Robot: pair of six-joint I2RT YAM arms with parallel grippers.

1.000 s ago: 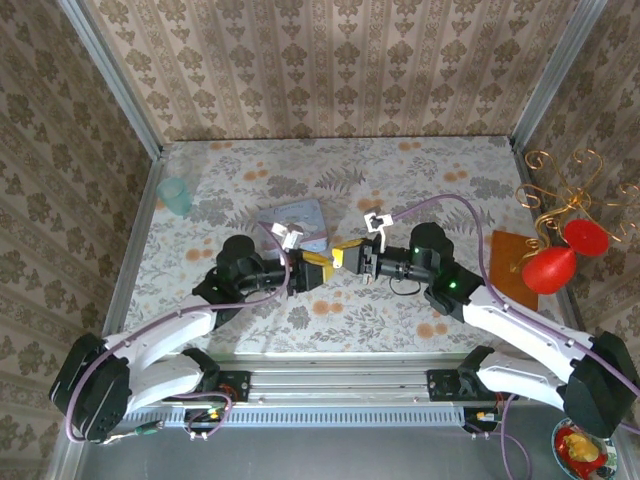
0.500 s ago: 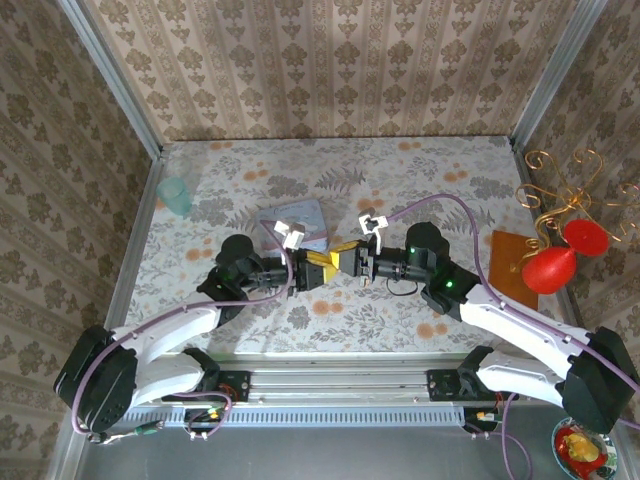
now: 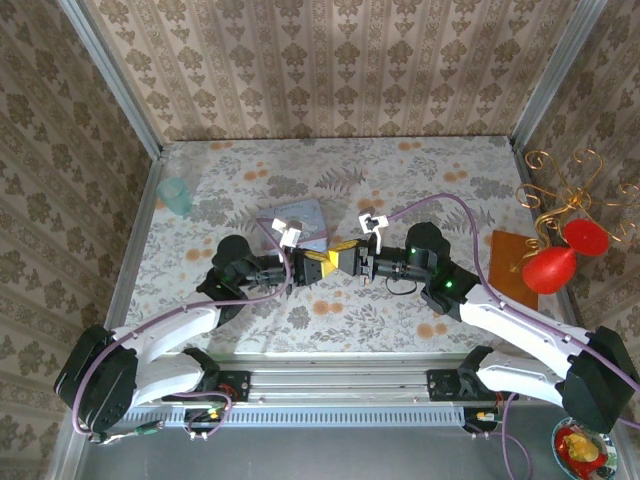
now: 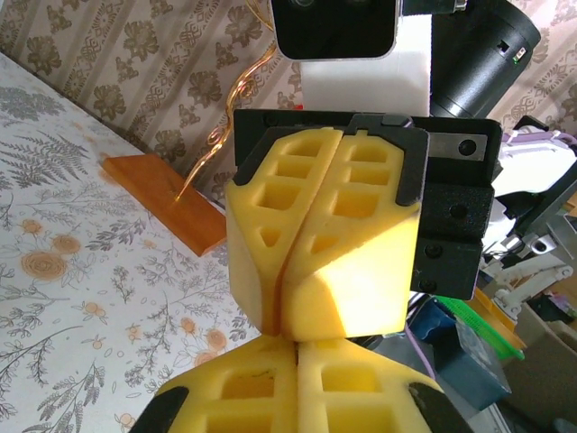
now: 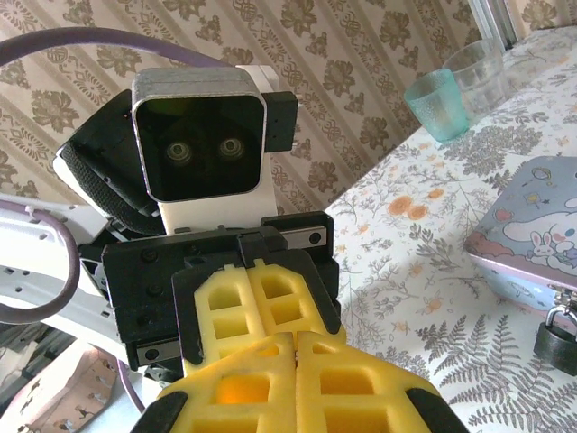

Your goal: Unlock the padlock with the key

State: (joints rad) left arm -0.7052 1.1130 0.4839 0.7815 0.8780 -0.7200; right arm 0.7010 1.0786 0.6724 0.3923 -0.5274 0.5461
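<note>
From above, the left gripper (image 3: 322, 264) and right gripper (image 3: 343, 258) meet tip to tip over the middle of the bench (image 3: 430, 190), just in front of a pale box (image 3: 300, 218). The left wrist view shows both pairs of yellow fingers pressed together. In the right wrist view, the padlock (image 5: 552, 336) lies just beside the box's edge, with a green cup (image 5: 439, 104) well beyond.

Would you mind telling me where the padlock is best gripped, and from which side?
Probably the padlock by its black body, pinched across its sides from above, on the side away from the box: the thin shackle points toward the box's edge, leaving the body clear.
</note>
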